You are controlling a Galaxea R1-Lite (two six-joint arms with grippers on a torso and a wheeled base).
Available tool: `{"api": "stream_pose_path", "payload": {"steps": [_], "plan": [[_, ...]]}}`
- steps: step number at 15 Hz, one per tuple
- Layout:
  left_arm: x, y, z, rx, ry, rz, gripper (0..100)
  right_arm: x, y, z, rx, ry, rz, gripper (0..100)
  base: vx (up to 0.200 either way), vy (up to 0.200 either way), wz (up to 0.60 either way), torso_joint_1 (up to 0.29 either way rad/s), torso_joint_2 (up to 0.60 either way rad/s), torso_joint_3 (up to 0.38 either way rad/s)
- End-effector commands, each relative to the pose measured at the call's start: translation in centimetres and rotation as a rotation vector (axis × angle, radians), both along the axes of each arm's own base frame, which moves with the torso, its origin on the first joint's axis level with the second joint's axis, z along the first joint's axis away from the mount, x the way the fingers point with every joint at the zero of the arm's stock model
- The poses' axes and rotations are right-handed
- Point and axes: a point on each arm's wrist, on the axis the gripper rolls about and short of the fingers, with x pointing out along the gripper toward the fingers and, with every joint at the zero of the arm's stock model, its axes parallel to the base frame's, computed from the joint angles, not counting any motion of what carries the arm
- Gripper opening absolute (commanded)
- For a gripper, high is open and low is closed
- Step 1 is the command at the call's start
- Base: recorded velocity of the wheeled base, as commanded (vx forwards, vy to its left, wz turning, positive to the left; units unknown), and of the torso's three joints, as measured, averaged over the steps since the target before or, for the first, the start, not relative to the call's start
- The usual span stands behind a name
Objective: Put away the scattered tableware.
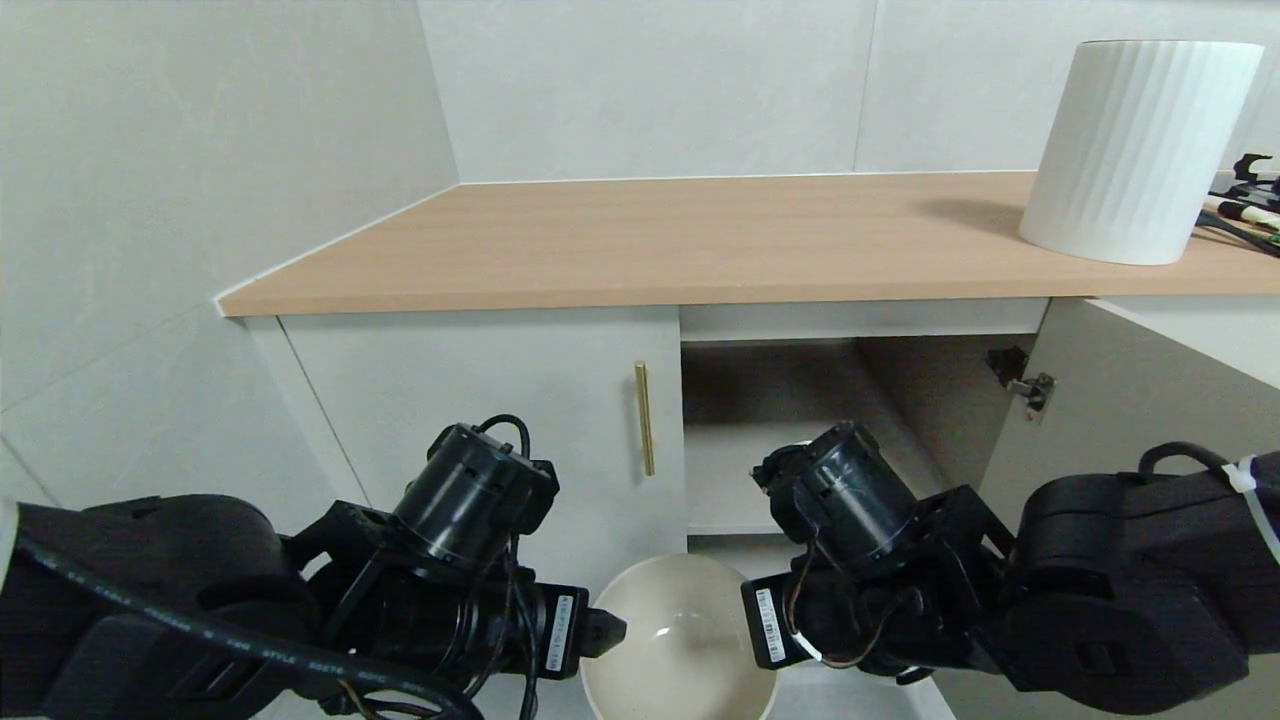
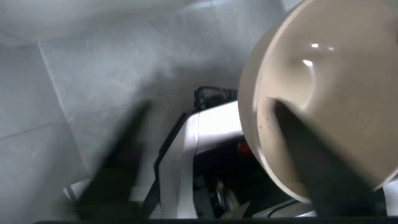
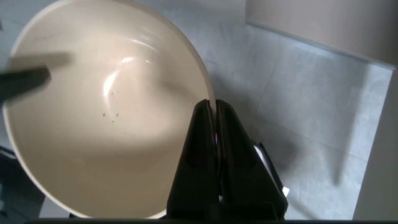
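Left hand (image 2: pixel 212 106) spread, right hand (image 3: pixel 210 113) pinched tight.

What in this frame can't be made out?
Bowl: near rim cut off by the head view's bottom edge; where the left gripper meets it is blurred in the left wrist view.
Cabinet: its lower inside is hidden behind the arm of the right gripper, head view.
Items beside the white container: cut off by the right edge, too small.
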Motion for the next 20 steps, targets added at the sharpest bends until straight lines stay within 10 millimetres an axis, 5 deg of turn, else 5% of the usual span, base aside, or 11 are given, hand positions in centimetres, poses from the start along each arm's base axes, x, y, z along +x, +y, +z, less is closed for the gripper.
{"api": "stream_pose_path", "payload": {"steps": [1,4,9,11,15,20], "plan": [[0.1,0.0,0.3,-0.01,-0.012,0.005,100,0.0,0.1,-0.1,0.004,0.002,0.005,0,0.0,0.0,0.0,0.0,0.0,0.0],[0.3,0.1,1.6,-0.08,-0.064,0.052,100,0.9,-0.1,-0.7,-0.003,0.004,-0.022,0,0.0,0.0,0.0,0.0,0.0,0.0],[0.5,0.6,2.4,-0.117,-0.107,0.075,100,6.0,-1.4,-3.4,0.018,-0.104,-0.265,0,0.0,0.0,0.0,0.0,0.0,0.0],[0.7,0.9,2.5,-0.118,-0.111,0.087,100,9.3,-2.6,-5.5,0.069,-0.145,-0.382,0,0.0,0.0,0.0,0.0,0.0,0.0],[0.7,0.9,2.5,-0.117,-0.109,0.087,100,13.7,-5.8,-6.5,0.15,-0.248,-0.513,0,0.0,0.0,0.0,0.0,0.0,0.0],[0.7,0.9,2.4,-0.115,-0.107,0.087,100,16.8,-8.6,-7.6,0.133,-0.278,-0.628,0,0.0,0.0,0.0,0.0,0.0,0.0]]}}
